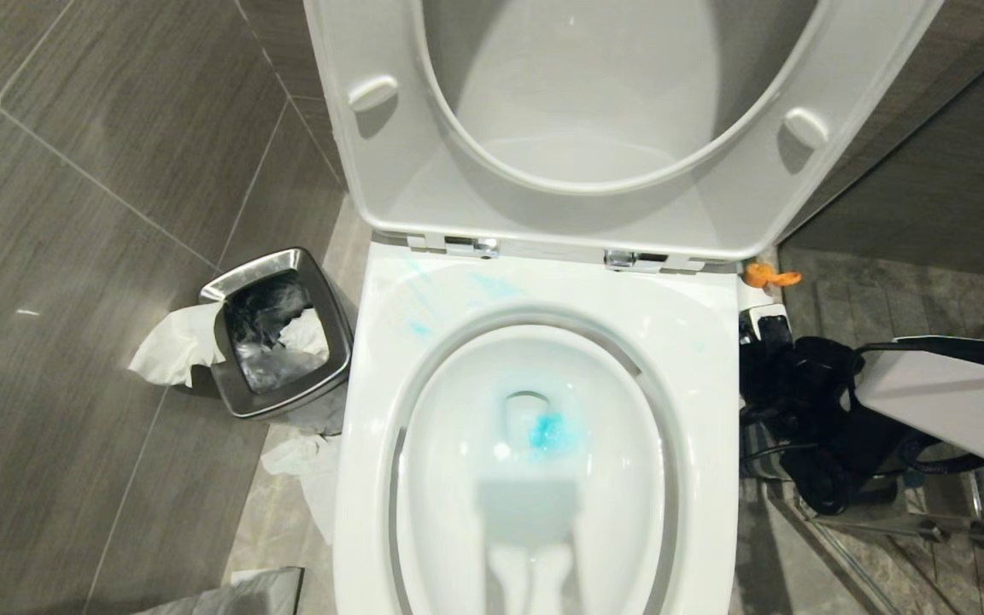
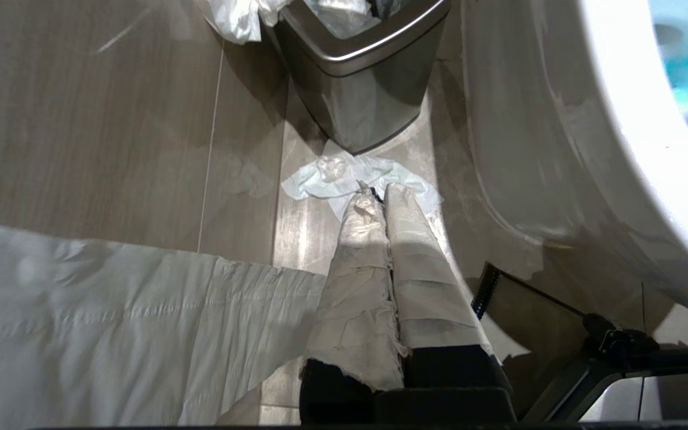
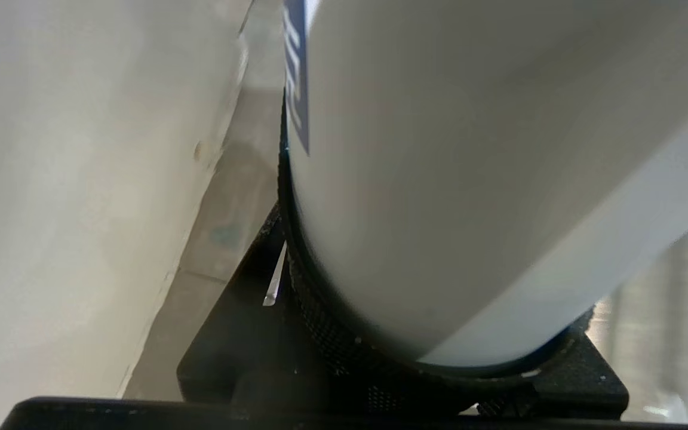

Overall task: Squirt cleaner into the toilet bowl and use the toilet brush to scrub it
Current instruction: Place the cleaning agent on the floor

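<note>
The toilet bowl (image 1: 543, 478) sits in the middle of the head view with its seat and lid (image 1: 620, 111) raised against the wall. Bright blue cleaner (image 1: 550, 431) pools in the water near the drain, and thin blue smears (image 1: 419, 329) mark the white rim at the back on the robot's left. To the left of the toilet stands a small square steel waste bin (image 1: 283, 342) lined with a dark bag, with white tissue (image 1: 176, 342) draped over its edge and more crumpled paper (image 1: 308, 465) on the floor beside the toilet base. The left tool (image 2: 377, 194), its fingers wrapped in white tape, is clenched with nothing between them, hanging low above the floor near the bin and the outer wall of the bowl. The right tool (image 3: 415, 334) is grasping a large white bottle (image 3: 469, 179) with a blue label edge, which fills the right wrist view; in the head view the right arm is off the right side of the toilet, down beside the bowl. A blurred blue-grey shape (image 1: 530, 512) with white prongs crosses the near part of the bowl; I cannot tell what it is.
</note>
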Tool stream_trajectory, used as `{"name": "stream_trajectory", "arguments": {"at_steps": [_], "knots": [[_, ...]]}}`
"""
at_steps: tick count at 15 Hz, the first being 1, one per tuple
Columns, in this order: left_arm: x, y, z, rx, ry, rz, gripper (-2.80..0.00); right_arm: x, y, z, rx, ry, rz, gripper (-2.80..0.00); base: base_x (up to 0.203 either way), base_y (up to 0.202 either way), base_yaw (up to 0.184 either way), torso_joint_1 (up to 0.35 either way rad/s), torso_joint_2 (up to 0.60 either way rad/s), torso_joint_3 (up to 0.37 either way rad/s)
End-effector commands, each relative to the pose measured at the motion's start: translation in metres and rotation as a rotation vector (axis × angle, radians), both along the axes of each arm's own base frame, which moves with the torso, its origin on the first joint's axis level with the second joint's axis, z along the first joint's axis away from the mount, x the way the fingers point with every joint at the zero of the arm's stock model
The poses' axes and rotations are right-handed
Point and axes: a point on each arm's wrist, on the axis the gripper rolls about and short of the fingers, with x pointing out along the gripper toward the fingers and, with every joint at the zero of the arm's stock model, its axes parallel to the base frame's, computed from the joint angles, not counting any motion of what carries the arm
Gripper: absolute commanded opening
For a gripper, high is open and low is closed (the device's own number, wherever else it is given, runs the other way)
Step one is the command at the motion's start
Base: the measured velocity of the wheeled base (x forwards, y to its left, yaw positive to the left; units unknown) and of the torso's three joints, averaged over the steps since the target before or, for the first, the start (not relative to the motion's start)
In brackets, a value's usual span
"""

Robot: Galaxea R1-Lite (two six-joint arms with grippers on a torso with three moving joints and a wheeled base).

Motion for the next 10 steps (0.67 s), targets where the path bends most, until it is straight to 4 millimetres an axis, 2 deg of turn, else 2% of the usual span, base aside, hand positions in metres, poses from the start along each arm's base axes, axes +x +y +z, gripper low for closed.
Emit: {"name": "stream_trajectory", "arguments": {"at_steps": [1, 6, 10], "knots": [[0.000, 0.000, 0.000, -0.001, 0.001, 0.001, -2.80, 0.009, 0.006, -0.010, 0.000, -0.010, 0.006, -2.80, 0.000, 0.000, 0.000, 0.000, 0.00, -0.200], [0.000, 0.000, 0.000, -0.013, -0.001, 0.003, -2.80, 0.022, 0.007, -0.011, 0.003, -0.049, -0.001, -2.80, 0.000, 0.000, 0.000, 0.003, 0.00, -0.198], [0.000, 0.000, 0.000, -0.013, -0.001, 0.003, -2.80, 0.033, 0.009, 0.003, 0.003, -0.121, 0.004, -2.80, 0.000, 0.000, 0.000, 0.002, 0.00, -0.140]]}}
